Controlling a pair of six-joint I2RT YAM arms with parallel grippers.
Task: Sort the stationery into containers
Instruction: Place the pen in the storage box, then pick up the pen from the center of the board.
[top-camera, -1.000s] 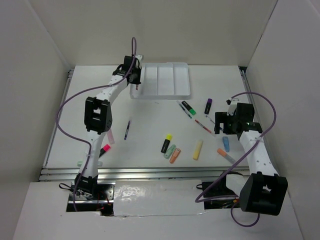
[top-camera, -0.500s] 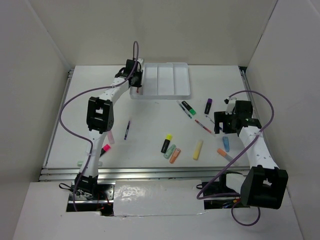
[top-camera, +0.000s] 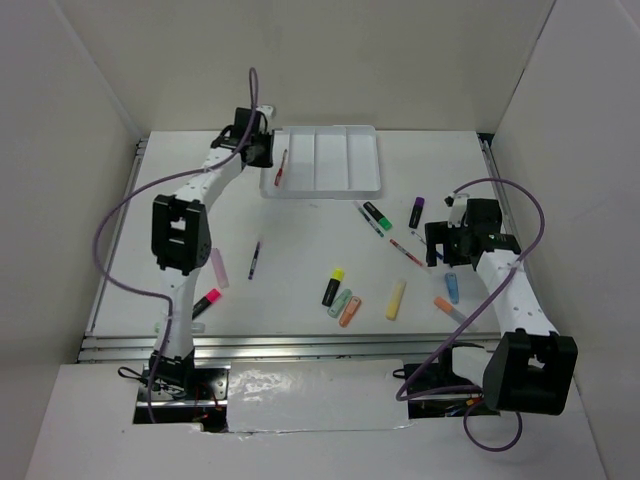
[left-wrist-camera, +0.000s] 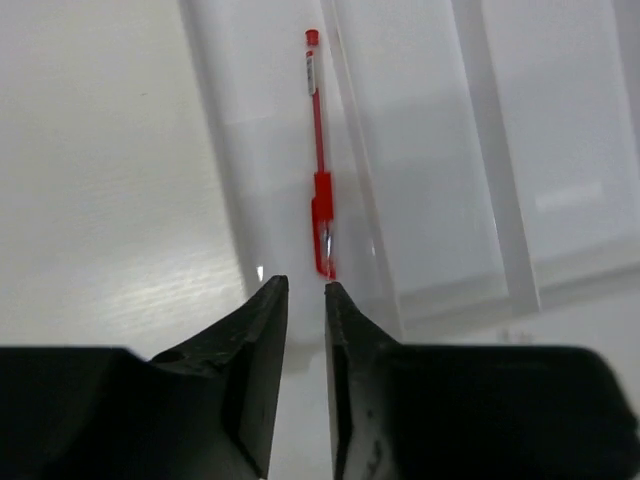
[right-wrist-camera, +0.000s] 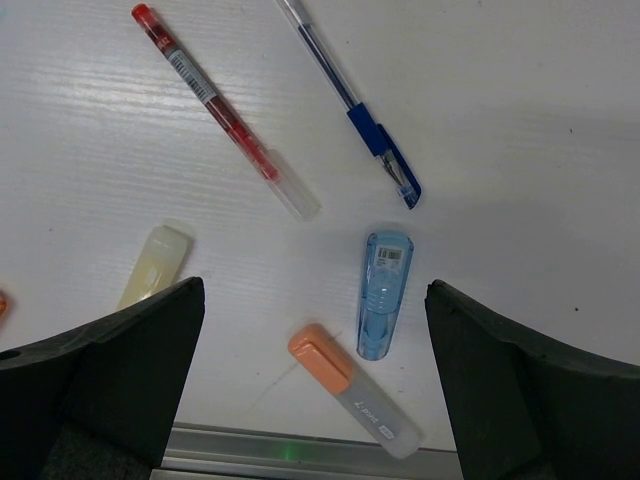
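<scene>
The white four-compartment tray stands at the back. A red pen lies in its leftmost compartment, also seen in the left wrist view. My left gripper hovers just left of the tray; its jaws stand a narrow gap apart and hold nothing. My right gripper is wide open above a blue marker and an orange marker. A red pen, a blue pen and a yellow marker lie nearby.
On the table lie a dark pen, a pink highlighter, a pink marker, a yellow-capped highlighter, green and orange markers, and green-capped and purple-capped highlighters.
My left gripper has pulled back to the left from over the tray, and the red pen now lies in the leftmost compartment. The right arm has shifted only slightly.
</scene>
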